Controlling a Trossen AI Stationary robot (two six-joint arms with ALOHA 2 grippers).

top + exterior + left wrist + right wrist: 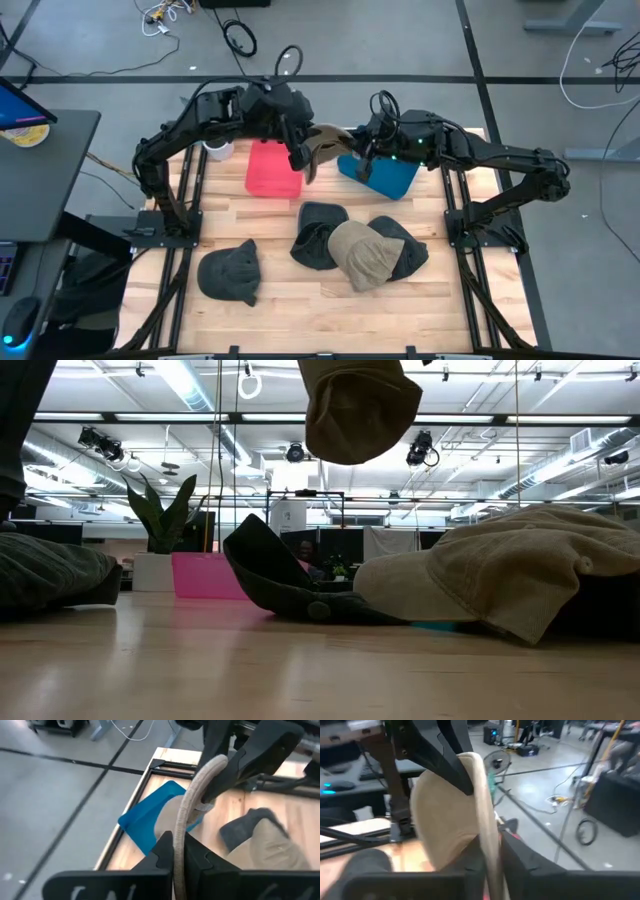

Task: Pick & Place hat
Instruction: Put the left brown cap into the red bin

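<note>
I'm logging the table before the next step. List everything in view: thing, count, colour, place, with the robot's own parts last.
Held hat: one, tan, in the air between the two grippers, above the gap between the bins.
Red bin: one, far side of the table, left of centre.
Blue bin: one, far side, right of centre.
Tan hat on table: one, lying on top of dark hats right of centre.
Dark hats: at least three, grey; one alone at near left, the others piled under and beside the tan one.
White pot with a green plant: one, far left by the red bin.
Table: one, light wood.
Left gripper: shut on the held hat's brim.
Right gripper: also gripping the held hat.
</note>
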